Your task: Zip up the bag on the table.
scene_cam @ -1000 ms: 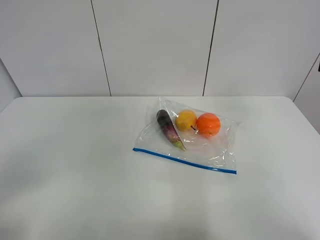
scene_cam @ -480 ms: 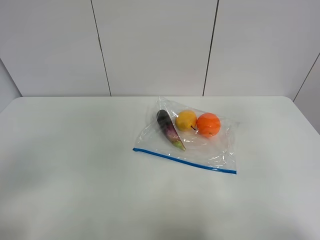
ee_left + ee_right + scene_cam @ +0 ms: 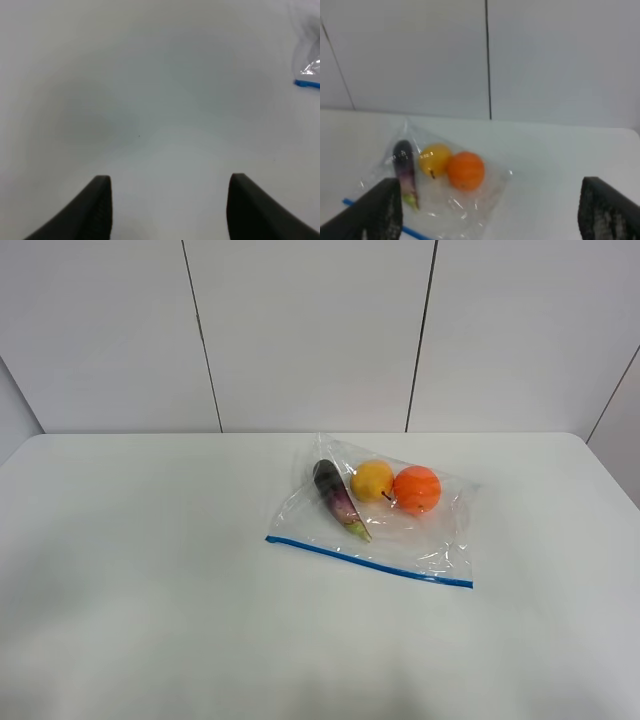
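The clear crinkly bag (image 3: 420, 535) lies on the white table (image 3: 150, 570), right of the middle, with its blue zipper strip (image 3: 368, 561) along the near edge. Inside it are a purple eggplant (image 3: 338, 498), a yellow fruit (image 3: 372, 480) and an orange fruit (image 3: 417, 488). Neither gripper shows in the exterior high view. In the left wrist view my left gripper (image 3: 167, 210) is open over bare table, with a corner of the bag (image 3: 307, 70) far off. In the right wrist view my right gripper (image 3: 492, 212) is open, with the bag (image 3: 485, 200) ahead between its fingers.
Pale wall panels (image 3: 310, 335) stand behind the table's far edge. The table's right edge runs well away from the bag's right side. Bare tabletop lies left of the bag and in front of it.
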